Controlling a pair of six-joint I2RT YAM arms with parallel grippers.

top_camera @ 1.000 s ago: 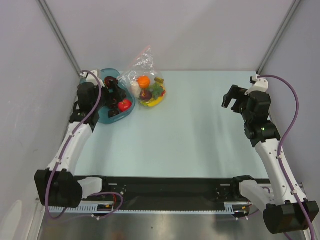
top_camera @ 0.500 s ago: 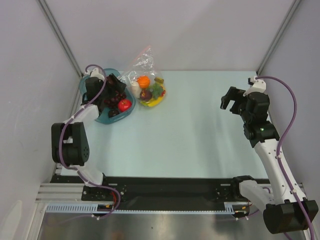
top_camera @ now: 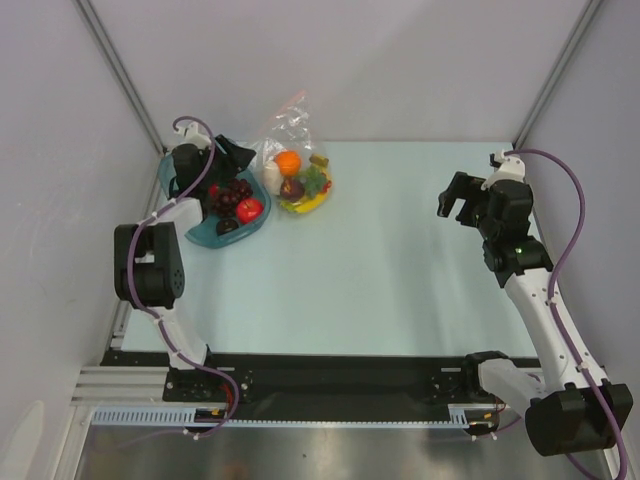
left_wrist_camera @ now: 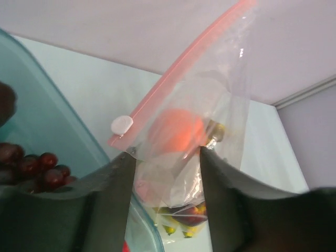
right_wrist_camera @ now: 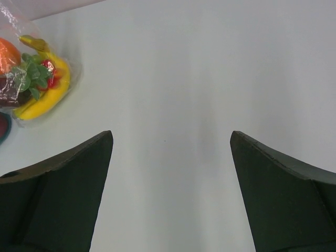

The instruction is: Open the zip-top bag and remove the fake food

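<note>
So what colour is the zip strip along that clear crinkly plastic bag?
The long plastic zip strip is pinkish-red; the left wrist view shows it best.

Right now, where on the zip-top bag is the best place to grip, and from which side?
Pinch the zip-top bag just under its zip strip, coming from the teal tray side. The fake food weighs the bottom down, so that top edge stands up free; the left claw straddles it there.
</note>
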